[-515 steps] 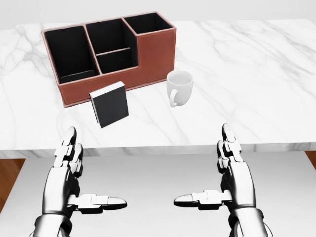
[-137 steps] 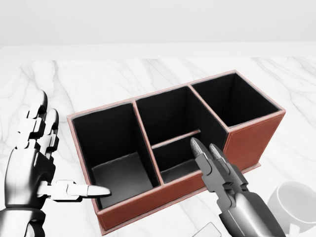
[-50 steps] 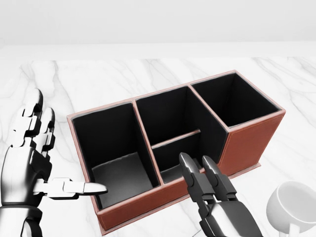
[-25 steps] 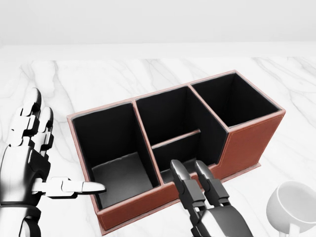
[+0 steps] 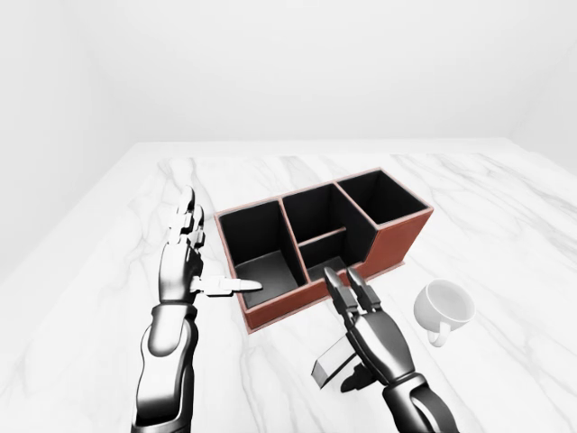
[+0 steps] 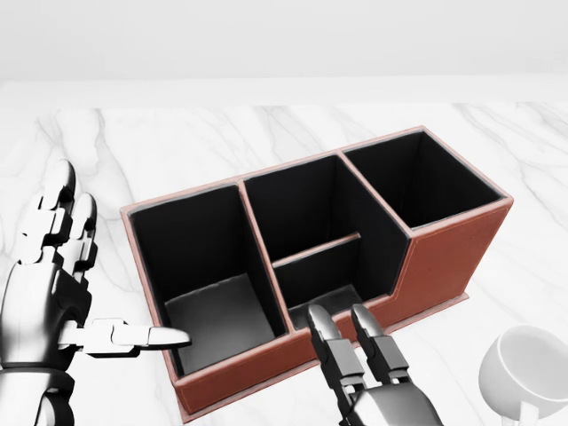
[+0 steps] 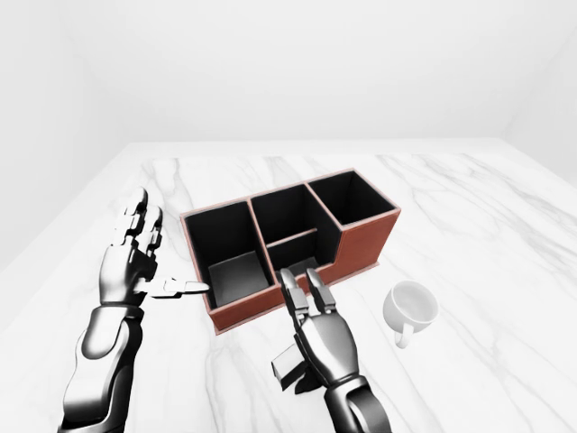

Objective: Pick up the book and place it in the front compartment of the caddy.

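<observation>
Both robot hands are spread: the right robot hand (image 5: 365,316) has been drawn back from the caddy (image 5: 317,242), down toward the book (image 5: 332,363) lying on the worktop (image 5: 505,234), apparently for a grasp; left robot hand (image 5: 185,262) idle

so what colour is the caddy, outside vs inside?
The caddy is reddish-brown outside and black inside; clearest in the head view.
</observation>
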You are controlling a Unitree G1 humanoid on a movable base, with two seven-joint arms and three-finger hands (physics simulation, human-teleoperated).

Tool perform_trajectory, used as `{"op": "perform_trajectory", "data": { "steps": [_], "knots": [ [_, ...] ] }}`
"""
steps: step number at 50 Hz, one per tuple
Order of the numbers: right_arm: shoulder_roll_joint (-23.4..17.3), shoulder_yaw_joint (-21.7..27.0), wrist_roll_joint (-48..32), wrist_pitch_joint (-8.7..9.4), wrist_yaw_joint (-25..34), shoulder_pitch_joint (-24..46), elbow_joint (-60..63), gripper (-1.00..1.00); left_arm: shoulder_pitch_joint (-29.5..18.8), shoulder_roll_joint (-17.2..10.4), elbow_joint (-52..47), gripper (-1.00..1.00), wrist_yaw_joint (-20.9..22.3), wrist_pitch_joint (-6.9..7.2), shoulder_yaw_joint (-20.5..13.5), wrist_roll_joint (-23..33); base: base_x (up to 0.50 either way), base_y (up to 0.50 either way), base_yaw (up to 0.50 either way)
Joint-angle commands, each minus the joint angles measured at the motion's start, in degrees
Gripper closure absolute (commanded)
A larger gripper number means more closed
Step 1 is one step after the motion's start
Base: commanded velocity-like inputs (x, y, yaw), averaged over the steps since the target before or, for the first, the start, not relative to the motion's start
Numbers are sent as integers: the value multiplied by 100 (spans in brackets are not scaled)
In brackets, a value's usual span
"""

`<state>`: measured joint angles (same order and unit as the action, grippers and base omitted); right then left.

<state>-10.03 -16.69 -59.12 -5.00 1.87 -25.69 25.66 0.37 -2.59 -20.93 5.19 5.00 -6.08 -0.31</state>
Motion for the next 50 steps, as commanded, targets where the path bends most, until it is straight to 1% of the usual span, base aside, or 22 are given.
{"op": "perform_trajectory", "data": {
  "steps": [1,7,12,36,37,38,39,50],
  "knots": [
    [-24,-13,-129,0,-157,12,-209,-100,-8,1,80,-100,-1,0,1,4,0,0,0],
    [10,-27,-250,0,-364,157,-577,-100,-1,3,72,-100,-4,0,19,14,0,0,0],
    [30,-58,-424,0,-655,319,-1027,-100,2,2,25,-100,-3,0,15,9,0,0,0],
    [16,-173,-567,0,-955,429,-1495,-100,-21,1,175,-100,-6,0,23,12,0,0,0],
    [18,-171,-568,0,-968,431,-1514,-74,-19,1,172,-100,-6,0,24,12,0,0,0],
    [22,-166,-553,0,-958,435,-1529,-15,-18,0,168,-100,-6,0,23,11,0,0,0],
    [14,-165,-524,0,-933,423,-1540,100,-23,-1,152,-100,-6,0,21,8,0,0,0],
    [28,-162,-536,0,-974,428,-1591,100,-18,0,133,-100,-4,0,27,13,0,0,0]
  ]
}}
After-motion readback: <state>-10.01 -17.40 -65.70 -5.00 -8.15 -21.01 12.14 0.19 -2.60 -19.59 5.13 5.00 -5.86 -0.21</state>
